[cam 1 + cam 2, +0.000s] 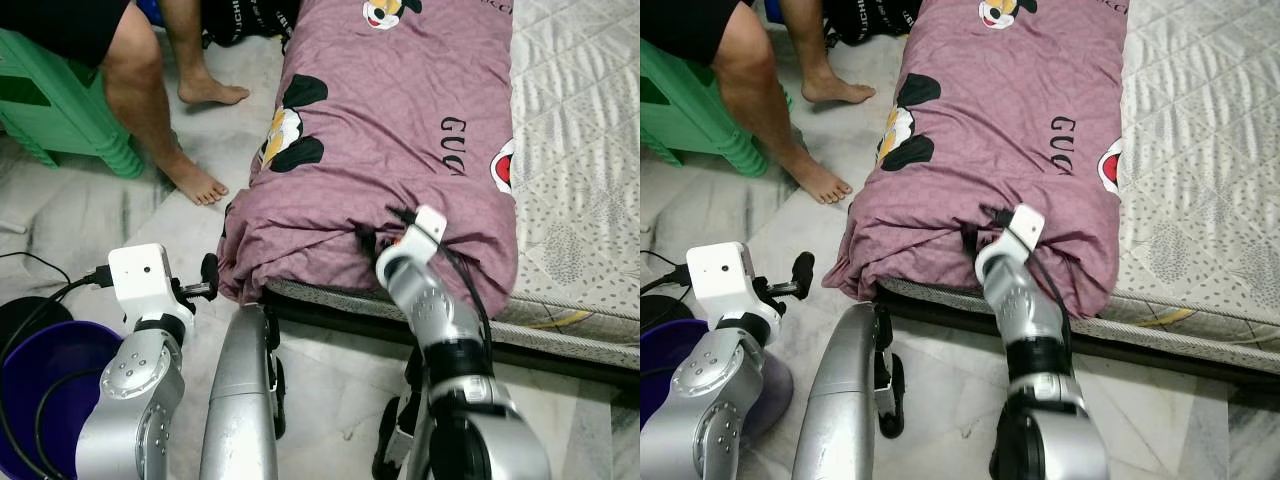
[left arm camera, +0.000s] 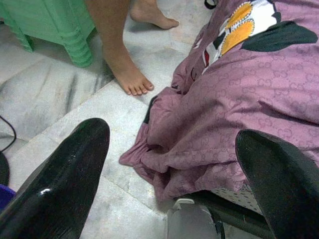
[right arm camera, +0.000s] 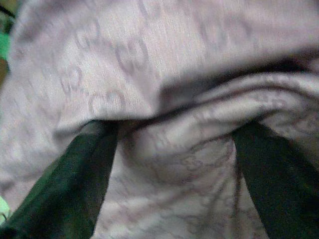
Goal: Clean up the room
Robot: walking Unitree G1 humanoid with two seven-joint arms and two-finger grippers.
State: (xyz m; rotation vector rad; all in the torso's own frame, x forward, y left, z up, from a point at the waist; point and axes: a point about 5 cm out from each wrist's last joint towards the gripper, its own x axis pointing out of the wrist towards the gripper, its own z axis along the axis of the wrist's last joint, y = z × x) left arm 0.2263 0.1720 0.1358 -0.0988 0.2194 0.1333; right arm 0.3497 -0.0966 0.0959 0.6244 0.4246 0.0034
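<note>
Mattress (image 1: pixel 580 150) bears bunched mauve blanket (image 1: pixel 390 150), seemingly folded.

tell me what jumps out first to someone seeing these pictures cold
The big purple blanket with cartoon-mouse prints, heaped along the edge of the bed and sagging toward the floor, draws the eye first. The right hand is pushed into its folds at the near end, fingers spread with cloth between them. The left hand hangs open beside the drooping corner, and a person's bare feet stand nearby by a green stool.
</note>
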